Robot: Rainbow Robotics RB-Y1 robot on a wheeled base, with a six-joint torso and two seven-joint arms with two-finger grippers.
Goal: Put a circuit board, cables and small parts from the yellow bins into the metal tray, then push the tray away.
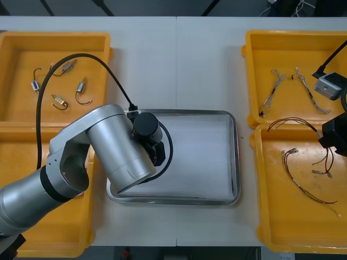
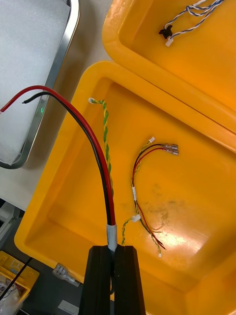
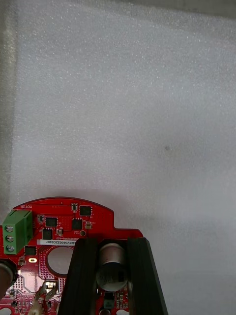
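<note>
Over the tray [image 1: 206, 157], left end effector [image 3: 112, 243] clamps circuit board [image 3: 59, 216].

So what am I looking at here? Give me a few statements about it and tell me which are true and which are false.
1. The left tool holds a round red circuit board at the metal tray. True.
2. The right tool holds nothing. False: it is shut on a red and black cable, above the near right yellow bin.
3. The small metal parts lie in the far left yellow bin. True.
4. The twisted blue and white cables lie in the tray. False: they lie in the far right yellow bin.
</note>
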